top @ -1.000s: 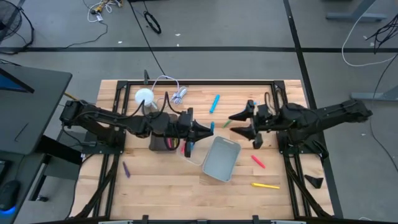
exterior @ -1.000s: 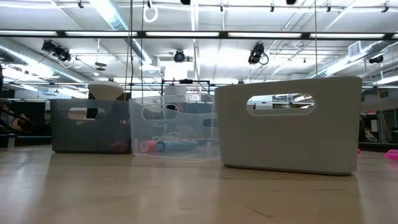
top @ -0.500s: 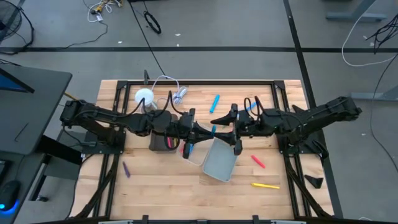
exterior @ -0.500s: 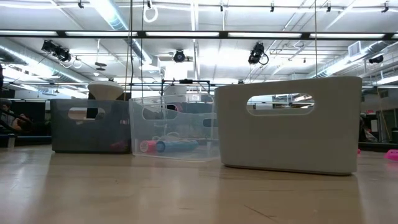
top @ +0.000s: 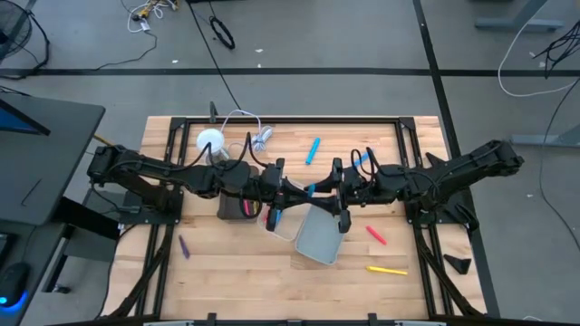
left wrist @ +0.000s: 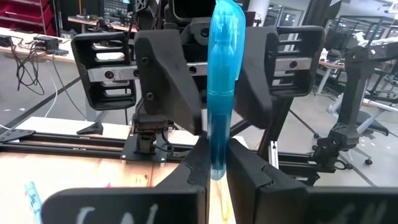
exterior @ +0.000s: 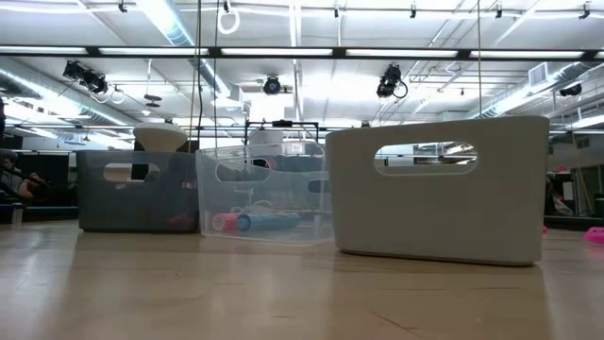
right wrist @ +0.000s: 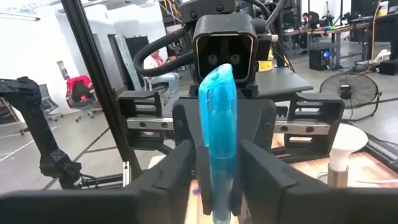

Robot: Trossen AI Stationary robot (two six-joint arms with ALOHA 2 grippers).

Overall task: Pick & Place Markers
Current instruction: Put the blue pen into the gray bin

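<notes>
My left gripper [top: 297, 191] reaches in from the table's left and is shut on a blue marker [top: 311, 188] above the bins. My right gripper [top: 337, 193] faces it from the right, open. Its fingers [left wrist: 168, 87] stand close on either side of the marker's upper half [right wrist: 217, 118]. Loose markers lie flat on the table: blue [top: 313, 149], red [top: 375, 235], yellow [top: 387, 270] and purple [top: 184, 246]. Pink and blue markers [exterior: 255, 222] lie in the clear bin. The low view shows neither gripper. My left gripper pinches the blue marker's lower end [left wrist: 216, 165] between its two fingers [left wrist: 193, 168], coming level from the table's left. The marker stands upright above the fingers, lifted clear of the table and bins. My right gripper: I cannot tell whether its fingers touch the marker.
Three bins stand side by side under the grippers: dark grey [top: 234, 206], clear [top: 281, 224] and white [top: 322, 234]. A white lamp [top: 210, 140] and a white cable bundle [top: 259, 137] sit near the far edge. Bare wood shows along the near edge.
My right gripper has moved toward the table's left, up to my left gripper. Its fingers now stand on either side of the blue marker. My left gripper and the marker have kept still.
</notes>
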